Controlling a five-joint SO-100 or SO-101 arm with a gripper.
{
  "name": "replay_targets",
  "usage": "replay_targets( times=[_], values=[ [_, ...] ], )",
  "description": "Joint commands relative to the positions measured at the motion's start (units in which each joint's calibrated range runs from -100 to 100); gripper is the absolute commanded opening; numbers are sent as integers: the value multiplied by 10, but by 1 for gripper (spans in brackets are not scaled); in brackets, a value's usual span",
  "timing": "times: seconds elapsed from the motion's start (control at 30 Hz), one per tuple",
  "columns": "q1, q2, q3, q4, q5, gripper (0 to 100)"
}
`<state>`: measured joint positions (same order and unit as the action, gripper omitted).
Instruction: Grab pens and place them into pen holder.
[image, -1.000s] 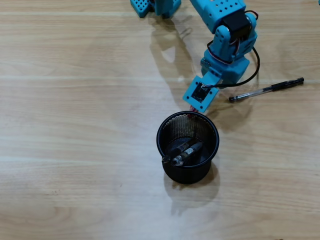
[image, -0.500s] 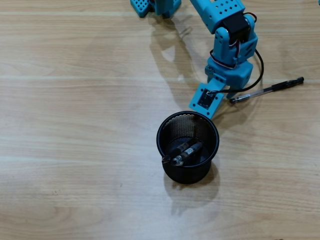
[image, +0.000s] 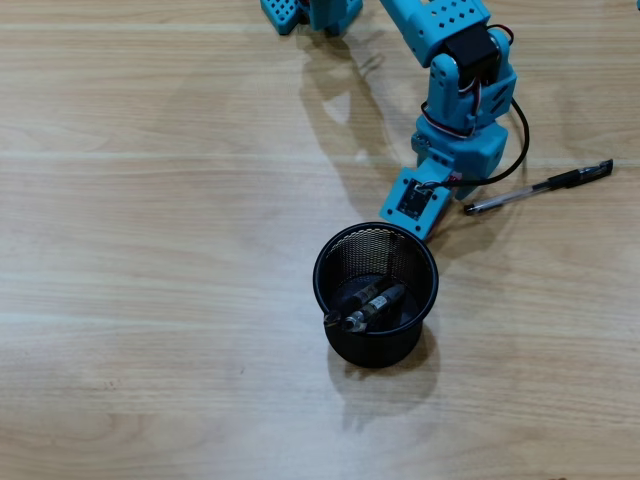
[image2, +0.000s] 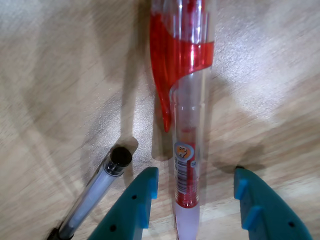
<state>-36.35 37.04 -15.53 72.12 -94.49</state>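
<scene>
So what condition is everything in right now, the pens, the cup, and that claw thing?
Gripper: open, one finger on each side of the red pen, not clamped.
Red pen: lying flat on the table, between the fingers.
Black pen: lying flat on the table beside the arm, its tip near the gripper.
Pen holder: upright.
Pens in the holder: two black ones, leaning inside.

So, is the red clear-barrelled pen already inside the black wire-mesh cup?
No, the red pen lies on the wooden table between the open gripper fingers.
</scene>
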Motion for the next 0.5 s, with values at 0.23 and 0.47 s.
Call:
replay_targets(
  times=[0.23, 0.47],
  values=[
    [10, 5, 16, -9, 1, 2],
    [36, -32, 18, 3, 42, 2]
  ],
)
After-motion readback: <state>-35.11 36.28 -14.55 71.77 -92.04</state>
